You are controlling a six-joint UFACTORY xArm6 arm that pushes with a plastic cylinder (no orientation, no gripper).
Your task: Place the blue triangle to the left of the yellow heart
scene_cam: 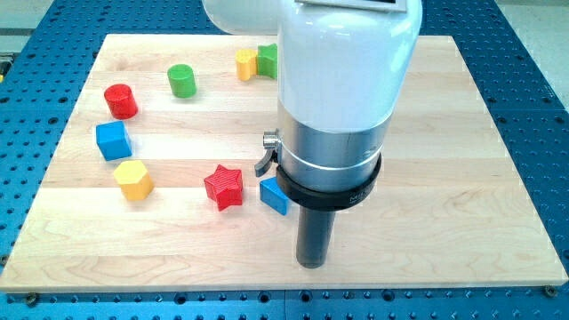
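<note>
The arm stands upright over the wooden counter (462, 178), its white and silver body filling the view's middle, and my tip (312, 264) rests near the bottom edge. This end effector is a plain rod with nothing that parts or clamps. The blue triangle (274, 196), partly hidden by the arm, lies just up-left of my tip, beside the red star (223, 187); its pointing direction cannot be told. The yellow heart (246, 64) sits well apart at the view's top.

My tip (312, 263) rests on the wooden board (462, 178) with bare wood to its right and below. Just up-left of it, the blue triangular block (275, 196) and red star block (223, 187) crowd that side; farther left stands the yellow hexagonal block (134, 180).
</note>
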